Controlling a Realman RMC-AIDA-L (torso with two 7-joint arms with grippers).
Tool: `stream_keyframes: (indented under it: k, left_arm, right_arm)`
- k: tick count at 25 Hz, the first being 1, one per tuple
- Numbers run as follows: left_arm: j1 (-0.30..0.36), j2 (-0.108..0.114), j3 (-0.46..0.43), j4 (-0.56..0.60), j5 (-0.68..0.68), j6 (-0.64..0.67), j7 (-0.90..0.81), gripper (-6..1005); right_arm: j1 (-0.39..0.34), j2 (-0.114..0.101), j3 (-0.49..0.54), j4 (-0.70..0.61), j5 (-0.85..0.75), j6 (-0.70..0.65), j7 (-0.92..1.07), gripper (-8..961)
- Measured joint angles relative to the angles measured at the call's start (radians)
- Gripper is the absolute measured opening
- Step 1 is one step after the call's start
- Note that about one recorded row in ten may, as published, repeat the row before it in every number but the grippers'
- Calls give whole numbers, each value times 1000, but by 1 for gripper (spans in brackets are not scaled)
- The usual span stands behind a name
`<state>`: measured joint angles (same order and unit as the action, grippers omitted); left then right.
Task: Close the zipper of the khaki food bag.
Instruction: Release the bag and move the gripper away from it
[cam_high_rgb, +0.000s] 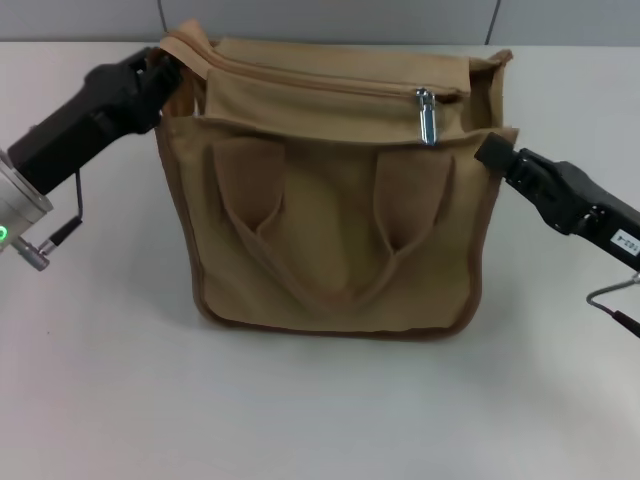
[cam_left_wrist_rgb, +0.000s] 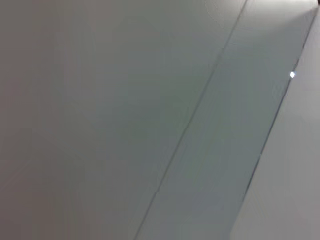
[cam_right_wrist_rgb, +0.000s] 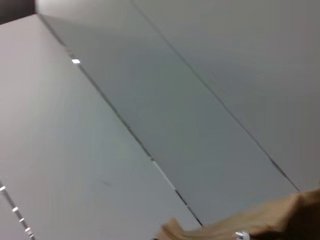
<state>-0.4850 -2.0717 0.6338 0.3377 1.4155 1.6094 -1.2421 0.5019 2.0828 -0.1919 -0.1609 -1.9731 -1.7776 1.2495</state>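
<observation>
The khaki food bag (cam_high_rgb: 330, 240) stands upright in the middle of the table in the head view, handles hanging down its front. The zipper (cam_high_rgb: 320, 80) runs along its top, and the silver pull tab (cam_high_rgb: 427, 116) hangs near the right end. My left gripper (cam_high_rgb: 168, 75) is at the bag's top left corner and is shut on the fabric edge there. My right gripper (cam_high_rgb: 490, 150) is beside the bag's upper right edge, a little to the right of the pull tab and apart from it. A strip of the bag's fabric (cam_right_wrist_rgb: 260, 227) shows in the right wrist view.
The white table (cam_high_rgb: 320, 400) extends in front of the bag and to both sides. A grey wall panel (cam_high_rgb: 320, 20) runs behind it. The left wrist view shows only grey panels (cam_left_wrist_rgb: 150, 120).
</observation>
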Motion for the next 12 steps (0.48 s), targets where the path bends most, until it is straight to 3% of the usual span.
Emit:
stream_keyframes:
  k: [10, 12]
  left_arm:
    - [11, 3, 67, 13, 34, 4, 53, 70]
    - [12, 3, 93, 25, 39, 3, 57, 73]
  right_arm:
    - [-8, 1, -4, 1, -4, -27, -64, 21]
    - [-8, 1, -4, 1, -4, -27, -72, 84]
